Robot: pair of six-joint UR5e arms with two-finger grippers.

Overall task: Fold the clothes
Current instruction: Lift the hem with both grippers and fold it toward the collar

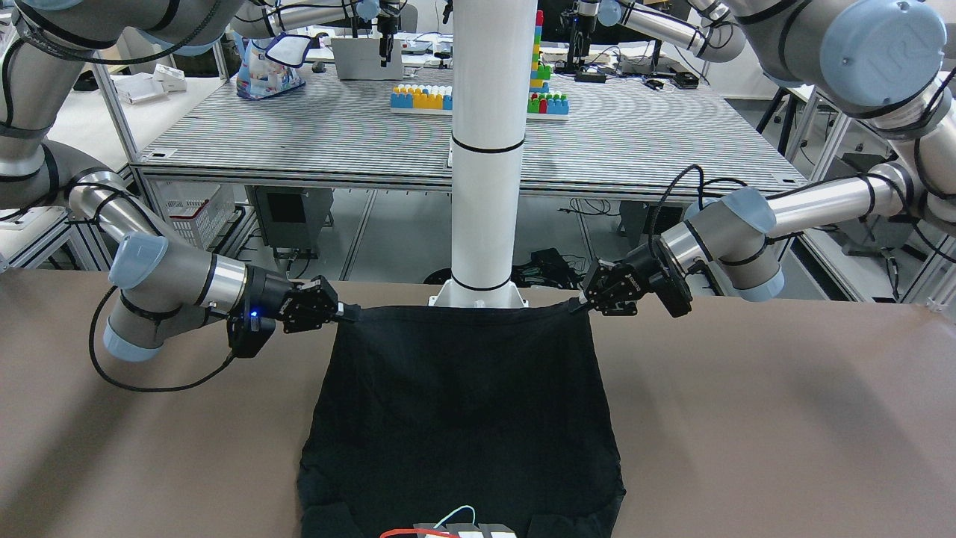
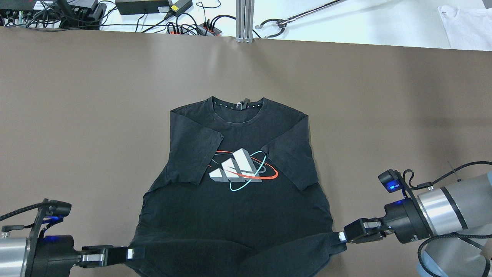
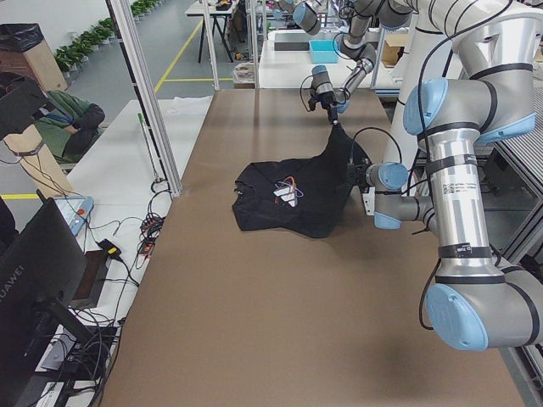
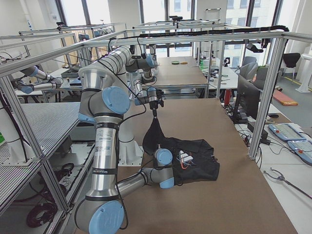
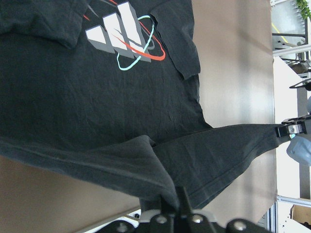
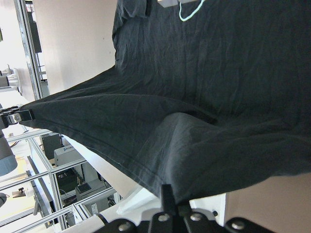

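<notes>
The clothes are one black T-shirt (image 2: 238,207) with a white, red and cyan logo (image 2: 240,169). It lies on the brown table (image 2: 77,115) with its collar far from the robot and both sleeves folded inward. Its near hem is lifted off the table and stretched between the two grippers. My left gripper (image 2: 132,253) is shut on the hem's left corner and my right gripper (image 2: 340,236) is shut on the right corner. In the front-facing view the left gripper (image 1: 579,302) and the right gripper (image 1: 347,311) hold the hem taut just in front of the white pillar (image 1: 487,149).
Cables and power strips (image 2: 192,27) run along the table's far edge, next to a metal hooked tool (image 2: 284,21) and a white cloth (image 2: 467,23) at the far right. Bare brown table surface surrounds the shirt on both sides.
</notes>
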